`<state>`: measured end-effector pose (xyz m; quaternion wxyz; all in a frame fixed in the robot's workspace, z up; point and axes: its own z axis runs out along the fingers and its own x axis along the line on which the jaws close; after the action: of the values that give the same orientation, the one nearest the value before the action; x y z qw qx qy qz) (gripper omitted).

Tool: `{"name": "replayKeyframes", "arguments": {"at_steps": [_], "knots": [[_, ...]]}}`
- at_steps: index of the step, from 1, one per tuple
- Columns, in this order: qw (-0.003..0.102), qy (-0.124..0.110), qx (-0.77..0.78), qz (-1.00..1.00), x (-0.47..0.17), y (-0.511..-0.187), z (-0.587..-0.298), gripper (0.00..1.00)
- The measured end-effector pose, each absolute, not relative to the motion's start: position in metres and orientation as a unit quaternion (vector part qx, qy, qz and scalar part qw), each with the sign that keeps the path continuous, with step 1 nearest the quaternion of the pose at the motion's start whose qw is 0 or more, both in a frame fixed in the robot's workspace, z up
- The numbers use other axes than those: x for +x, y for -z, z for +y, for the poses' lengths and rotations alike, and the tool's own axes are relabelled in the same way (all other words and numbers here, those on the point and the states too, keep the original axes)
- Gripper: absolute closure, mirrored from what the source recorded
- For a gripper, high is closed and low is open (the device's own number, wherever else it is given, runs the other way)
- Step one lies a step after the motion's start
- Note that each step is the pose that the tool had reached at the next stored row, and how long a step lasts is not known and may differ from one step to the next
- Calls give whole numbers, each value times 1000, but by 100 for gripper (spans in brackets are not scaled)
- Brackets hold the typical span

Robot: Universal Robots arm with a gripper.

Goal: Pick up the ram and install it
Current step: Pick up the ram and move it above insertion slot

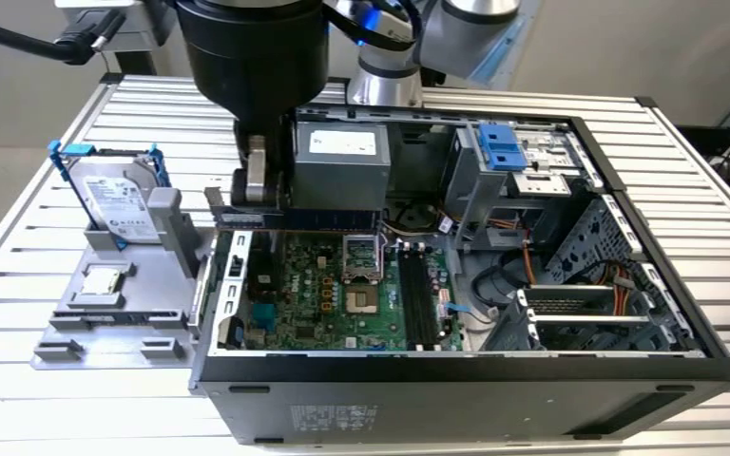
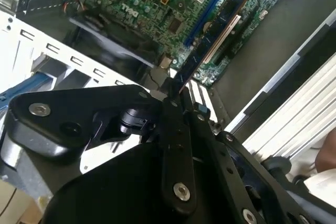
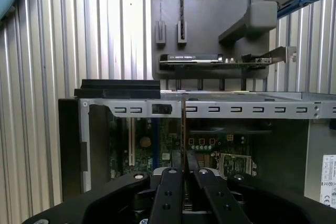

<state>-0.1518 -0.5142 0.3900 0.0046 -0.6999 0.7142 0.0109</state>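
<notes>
Gripper (image 2: 176, 94), matte black, clamps the thin, flat, gold-edged dark ram (image 2: 210, 35).

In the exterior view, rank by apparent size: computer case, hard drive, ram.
1. computer case, by far
2. hard drive in its blue frame
3. ram: longer than the drive, but far thinner

An open computer case (image 1: 467, 394) is set on the desk (image 1: 73, 399). To the exterior view's left of it, a fixture plate (image 1: 92, 328) is laid on the desk, and a hard drive (image 1: 118, 204) is stood upright at its far end. Inside the case, the motherboard (image 1: 339, 294) is placed toward the exterior view's left, with the power supply (image 1: 339, 171) behind it. The ram (image 1: 320, 218) is held in the end effector (image 1: 259, 204) above the motherboard's far edge.
</notes>
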Motion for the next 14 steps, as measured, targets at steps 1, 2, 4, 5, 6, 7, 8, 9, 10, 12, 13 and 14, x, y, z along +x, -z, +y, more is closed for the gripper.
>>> {"name": "replayKeyframes", "arguments": {"at_steps": [1, 2, 4, 5, 6, 7, 8, 9, 10, 12, 13, 14], "knots": [[5, -11, -700, 714, -150, -390, -514, 100], [5, -11, -700, 714, -148, -390, -514, 100], [4, -11, -700, 714, -144, -390, -514, 100], [4, -11, -700, 714, -141, -390, -514, 100], [4, -11, -700, 714, -138, -390, -514, 100], [4, -11, -700, 714, -134, -390, -514, 100], [4, -11, -700, 714, -130, -390, -514, 100], [4, -11, -700, 714, -127, -390, -514, 100], [4, -11, -700, 714, -123, -390, -514, 100], [4, -12, -700, 714, -116, -390, -514, 100], [4, -12, -700, 714, -113, -390, -514, 100], [4, -12, -700, 714, -109, -390, -514, 100]]}}
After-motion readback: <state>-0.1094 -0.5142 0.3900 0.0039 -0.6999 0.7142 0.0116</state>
